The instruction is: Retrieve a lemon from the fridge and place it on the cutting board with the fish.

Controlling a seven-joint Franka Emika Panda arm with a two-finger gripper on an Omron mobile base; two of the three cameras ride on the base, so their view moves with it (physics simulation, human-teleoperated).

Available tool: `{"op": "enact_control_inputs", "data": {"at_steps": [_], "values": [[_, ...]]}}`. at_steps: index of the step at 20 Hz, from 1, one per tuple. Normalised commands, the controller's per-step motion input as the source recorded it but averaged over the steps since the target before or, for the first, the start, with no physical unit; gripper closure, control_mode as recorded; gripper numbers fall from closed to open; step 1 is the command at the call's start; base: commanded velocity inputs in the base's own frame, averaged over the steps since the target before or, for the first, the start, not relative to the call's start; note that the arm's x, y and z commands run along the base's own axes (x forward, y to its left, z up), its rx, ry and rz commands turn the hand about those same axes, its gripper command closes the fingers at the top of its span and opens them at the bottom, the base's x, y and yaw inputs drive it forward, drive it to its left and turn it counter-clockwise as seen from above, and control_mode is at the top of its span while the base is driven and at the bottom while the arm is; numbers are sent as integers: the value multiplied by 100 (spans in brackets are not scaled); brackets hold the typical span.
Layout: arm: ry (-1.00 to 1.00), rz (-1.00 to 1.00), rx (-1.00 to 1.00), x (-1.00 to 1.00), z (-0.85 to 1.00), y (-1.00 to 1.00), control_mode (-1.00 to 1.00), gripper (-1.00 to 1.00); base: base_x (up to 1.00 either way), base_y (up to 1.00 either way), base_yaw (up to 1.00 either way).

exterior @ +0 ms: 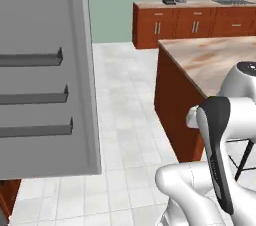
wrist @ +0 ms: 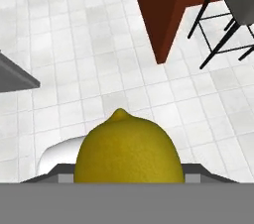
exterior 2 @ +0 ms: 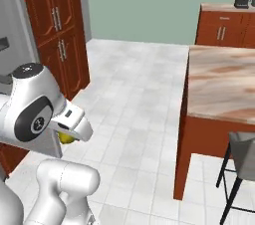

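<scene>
In the left base view the open fridge door (exterior: 47,80) stands at the left, its inner face carrying three dark grey racks, all of them bare from this side. Across the white tiled floor, the marbled island worktop (exterior: 215,62) sits on its red-brown base, and the arm folds up at the lower right.

In the right base view the arm curls low at the left, and the lemon (exterior 2: 66,138) peeks out as a yellow patch under the white wrist, close to the robot's body. The island worktop reaches in from the right with a grey stool (exterior 2: 242,157) beside it; its visible stretch carries no cutting board or fish.

In the hand view the lemon fills the lower middle, nub pointing away, seated at the hand (wrist: 128,176), which appears clamped on it, with the fingertips showing on either side of the fruit. Floor, island corner and stool lie beyond.

The fetching step looks done; the carry is in hand. Next calls for locating the board and driving there with the grip kept firm.
</scene>
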Motion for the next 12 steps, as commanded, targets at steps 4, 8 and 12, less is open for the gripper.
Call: {"op": "enact_control_inputs", "data": {"at_steps": [4,8,12], "values": [[0,0,0,0,0,0,100,100,0,-30,-69],[0,0,0,0,0,0,100,100,-3,-36,-65],[0,0,0,0,0,0,100,100,-1,-48,-52]]}}
